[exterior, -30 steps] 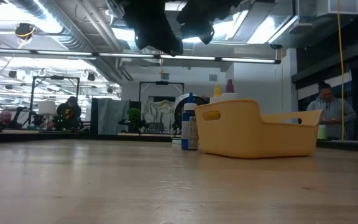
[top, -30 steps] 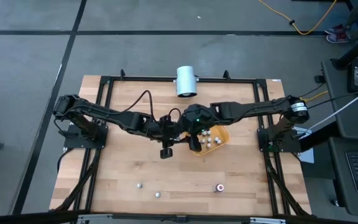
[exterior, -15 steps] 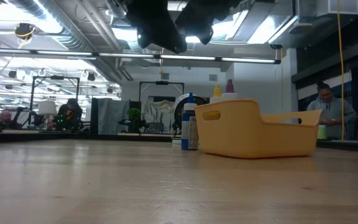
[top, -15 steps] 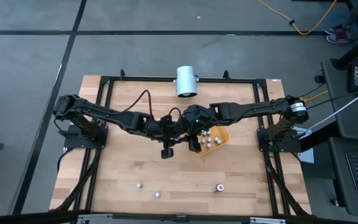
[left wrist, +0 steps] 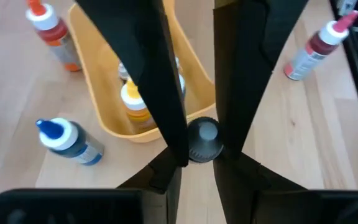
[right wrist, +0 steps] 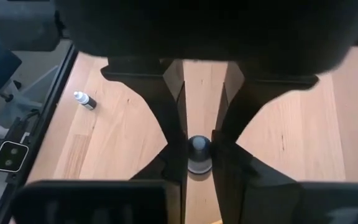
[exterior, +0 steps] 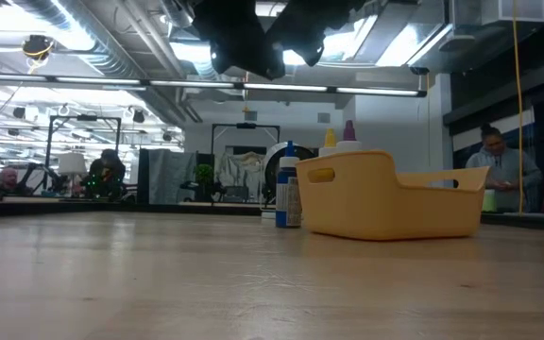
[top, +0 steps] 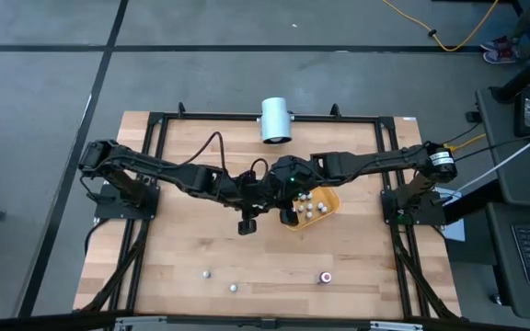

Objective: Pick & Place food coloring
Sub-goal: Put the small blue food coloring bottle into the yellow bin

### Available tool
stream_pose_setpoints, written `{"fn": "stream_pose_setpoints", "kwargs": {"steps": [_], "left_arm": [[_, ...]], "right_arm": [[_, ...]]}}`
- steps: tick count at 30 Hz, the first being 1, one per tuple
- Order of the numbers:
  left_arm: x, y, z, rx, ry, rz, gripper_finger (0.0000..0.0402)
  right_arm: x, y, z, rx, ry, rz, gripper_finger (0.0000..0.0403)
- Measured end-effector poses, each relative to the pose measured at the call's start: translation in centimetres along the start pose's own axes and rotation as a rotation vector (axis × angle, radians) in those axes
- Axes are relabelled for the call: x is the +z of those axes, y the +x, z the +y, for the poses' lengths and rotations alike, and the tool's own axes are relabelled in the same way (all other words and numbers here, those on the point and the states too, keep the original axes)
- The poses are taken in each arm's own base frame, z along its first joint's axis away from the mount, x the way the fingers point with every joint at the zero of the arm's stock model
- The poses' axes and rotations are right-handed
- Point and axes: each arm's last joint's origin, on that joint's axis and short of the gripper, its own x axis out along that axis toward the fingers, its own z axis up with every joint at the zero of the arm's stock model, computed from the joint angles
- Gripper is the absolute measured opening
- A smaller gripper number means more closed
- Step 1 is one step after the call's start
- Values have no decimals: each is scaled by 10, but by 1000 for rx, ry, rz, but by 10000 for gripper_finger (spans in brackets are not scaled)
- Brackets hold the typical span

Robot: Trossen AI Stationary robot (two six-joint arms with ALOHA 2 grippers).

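Note:
One food coloring bottle (left wrist: 204, 139), dark with a grey cap, hangs in the air between both grippers, above the table beside the orange-yellow tray (left wrist: 95, 74). My left gripper (left wrist: 202, 157) slants down from the left and my right gripper (right wrist: 197, 160) slants down from the right. They meet tip to tip on the bottle, high over the table (exterior: 277, 61). Both are shut on it. More food coloring bottles (top: 309, 205) stand in the tray. My left gripper pinches the bottle's body (left wrist: 191, 146) between its two fingers, on opposite sides just under the cap. It slants down from the table's left. The bottle stands about upright, cap up, clear of the table. My right gripper pinches the same bottle (right wrist: 197, 163) between its two fingers at its sides below the cap (right wrist: 197, 144). It slants down from the table's right, opposite the left fingers (right wrist: 166, 118). The bottle is lifted clear.
Around the tray (top: 328, 213) stand a blue bottle (left wrist: 67, 142), an orange-red one (left wrist: 55, 37) and a maroon one (left wrist: 312, 50). A white cylinder (top: 275, 120) lies at the far edge. Three small bottles (top: 233, 288) sit near the front edge. A person (exterior: 499, 165) sits beyond the table.
My right gripper has closed its fingers on the bottle. In the low view the two dark gripper heads now overlap where a gap showed before. The left gripper has stayed in place with the bottle.

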Motion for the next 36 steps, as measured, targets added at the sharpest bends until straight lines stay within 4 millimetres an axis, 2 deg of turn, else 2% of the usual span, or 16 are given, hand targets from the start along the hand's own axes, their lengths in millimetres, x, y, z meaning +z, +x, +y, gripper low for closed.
{"fn": "stream_pose_setpoints", "kwargs": {"steps": [5,10,15,23,29,36], "left_arm": [[0,0,-2,-34,-1,5,121],[-4,-1,-4,-43,-22,40,165],[-10,-6,-10,-50,-15,97,194],[-16,-23,-17,-5,-24,129,196],[-16,-28,-22,27,-30,96,195],[-19,-30,-32,50,-27,85,194]], "right_arm": [[0,0,0,2,0,1,64],[-1,-1,0,-2,-2,10,53],[-5,-11,0,-44,-24,54,54],[-17,-35,1,-147,-81,180,54],[-19,-59,2,-227,-84,174,54],[-63,-78,2,-330,-13,138,54]]}}
